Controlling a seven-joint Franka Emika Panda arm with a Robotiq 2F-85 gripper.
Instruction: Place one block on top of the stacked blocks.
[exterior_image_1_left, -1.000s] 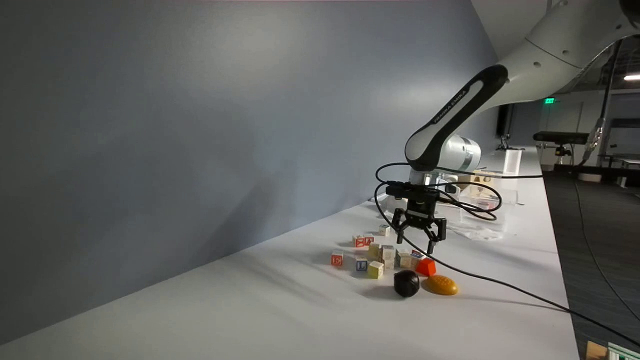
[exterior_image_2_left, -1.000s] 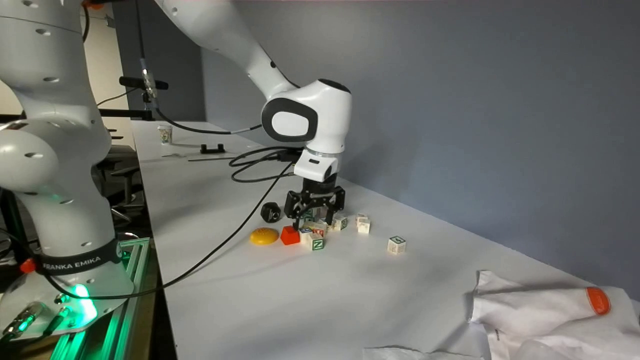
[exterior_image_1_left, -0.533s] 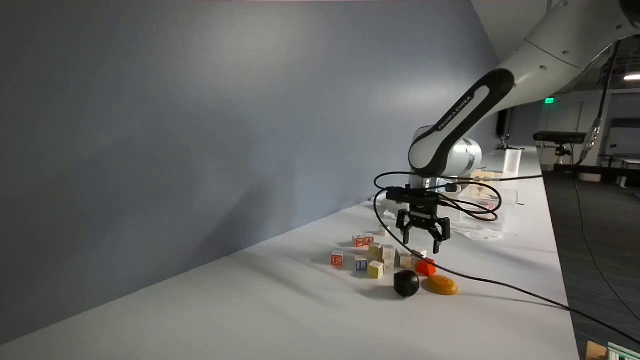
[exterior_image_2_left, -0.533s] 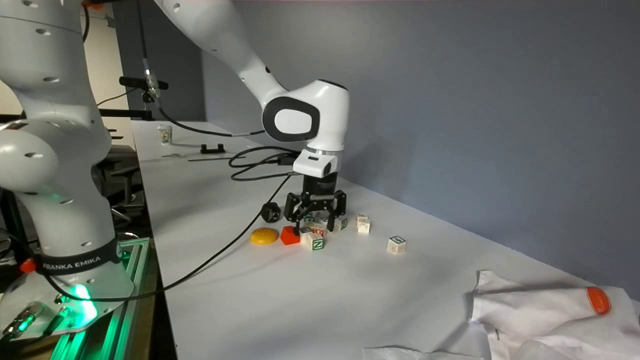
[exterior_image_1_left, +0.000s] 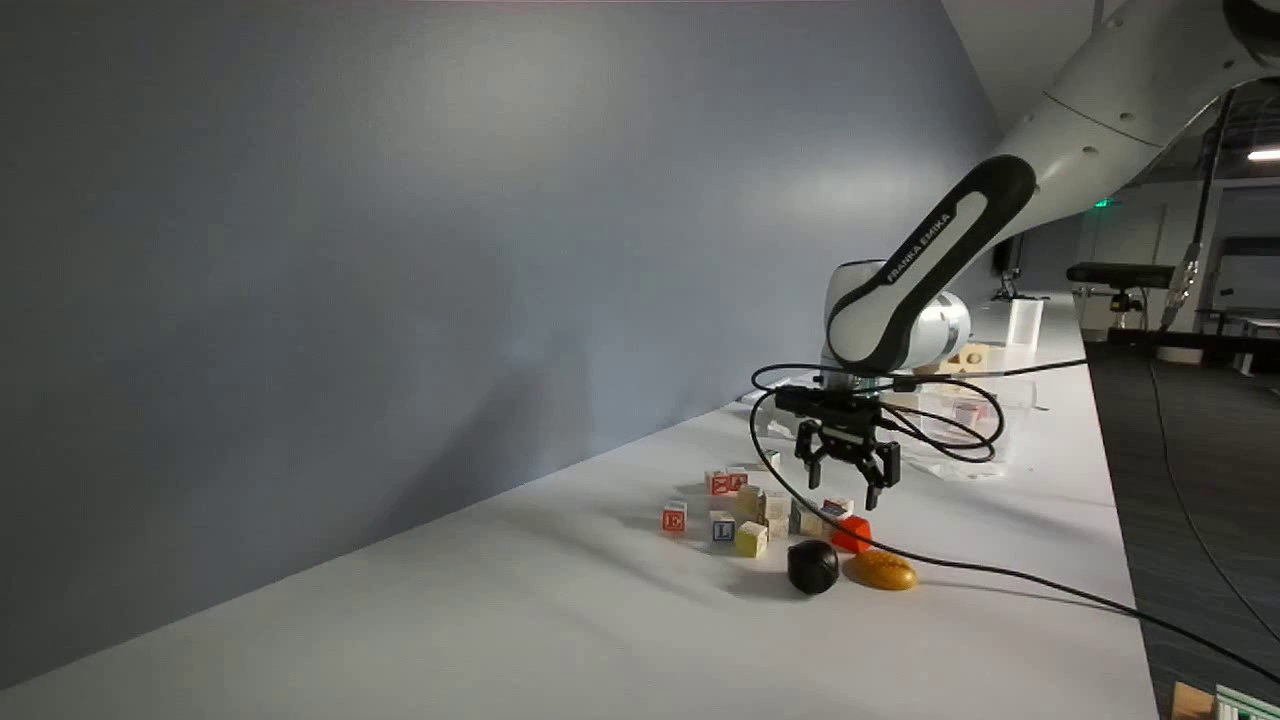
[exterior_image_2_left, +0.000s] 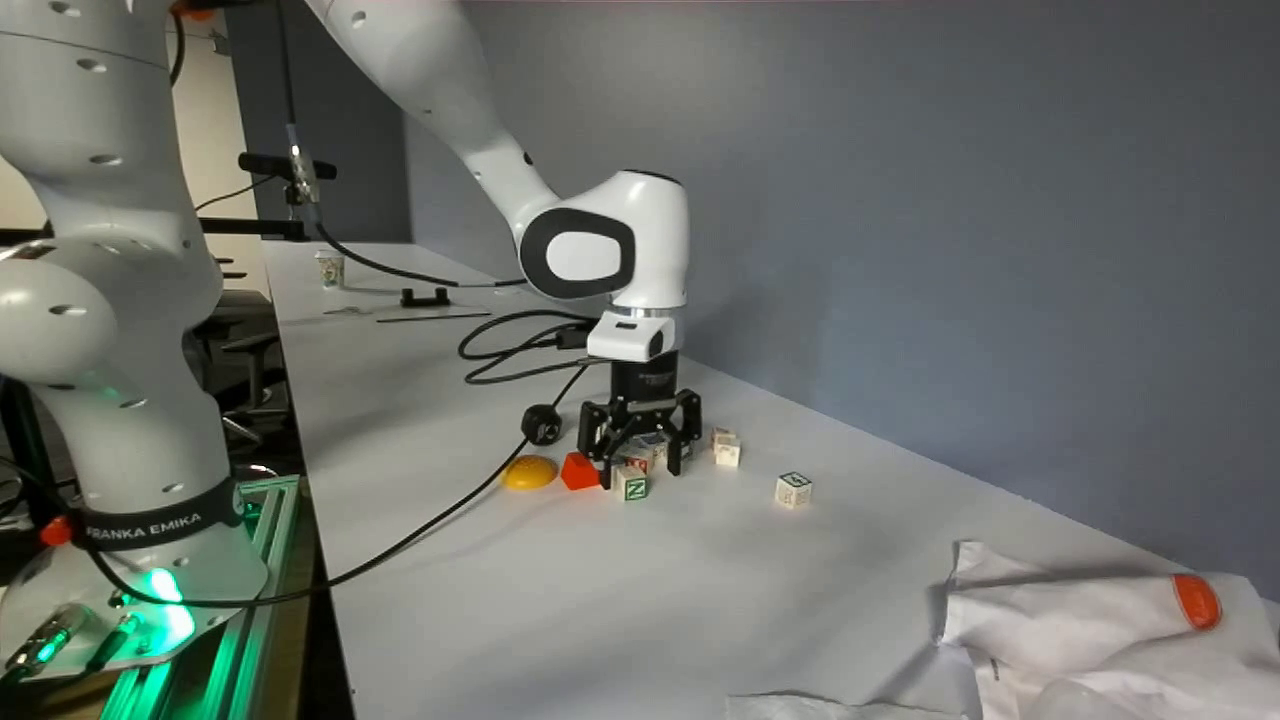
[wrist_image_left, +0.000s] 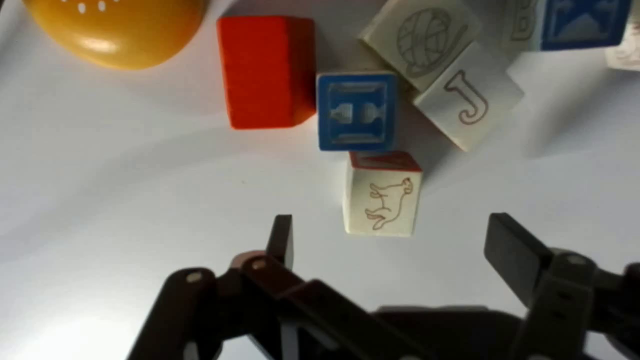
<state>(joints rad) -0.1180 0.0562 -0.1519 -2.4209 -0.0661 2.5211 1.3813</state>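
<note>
Along a grey wall (exterior_image_1_left: 400, 250) runs a white table (exterior_image_1_left: 480, 630), where the stacked blocks (exterior_image_1_left: 775, 510) stand among loose lettered cubes (exterior_image_1_left: 674, 516), near a black round piece (exterior_image_1_left: 813, 567). Wide apart, the fingers (wrist_image_left: 517, 260) point down just beside the cubes, an animal-marked block (wrist_image_left: 382, 202) showing near the gap between them. Above, the arm (exterior_image_1_left: 1085, 150) slants steeply down, its wrist (exterior_image_2_left: 655, 240) hanging upright.

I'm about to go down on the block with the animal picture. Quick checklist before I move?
1. Gripper open: ok, jaws wide apart.
2. Animal-picture block centred sideways: ok, roughly mid-gap in the wrist view.
3. That block between the jaws: not ok; it shows just beyond the fingertips.
4. Blue-faced block clear of it: cannot tell; their edges meet in the wrist view.
5. Stacked blocks upright: ok, as far as an exterior view shows.
</note>
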